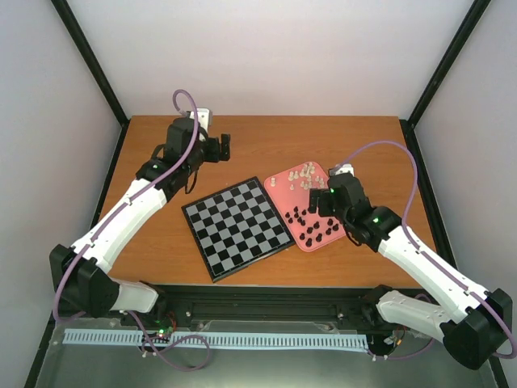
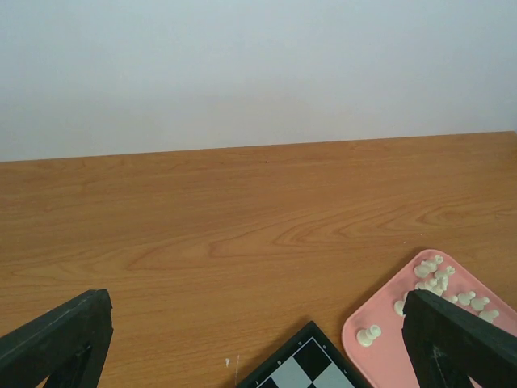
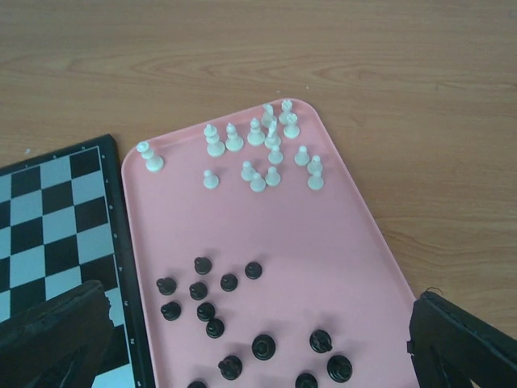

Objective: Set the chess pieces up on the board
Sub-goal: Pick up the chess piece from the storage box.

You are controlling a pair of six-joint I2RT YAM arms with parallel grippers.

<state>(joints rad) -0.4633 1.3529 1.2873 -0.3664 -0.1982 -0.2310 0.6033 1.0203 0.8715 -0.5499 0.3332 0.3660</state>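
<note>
Your right end effector [image 3: 258,360] hung released above the near end of the pink tray [image 3: 347,234], its fingers [image 3: 56,335] spread wide and nothing caught between them. The chess pieces [image 3: 233,139] that showed all sat in that tray: the cream-white pieces [image 3: 214,144] clustered toward its far end, with one a little apart on the left, and the black pieces [image 3: 263,347] scattered toward the near end (each far smaller than the fingers). The board [image 1: 237,227] lay flat on the wooden surface [image 1: 323,137], turned at an angle, just beside the tray's left edge. Your left end effector [image 1: 222,145] was well apart from both, out beyond the board's far corner, also released and grasping nothing.
</note>
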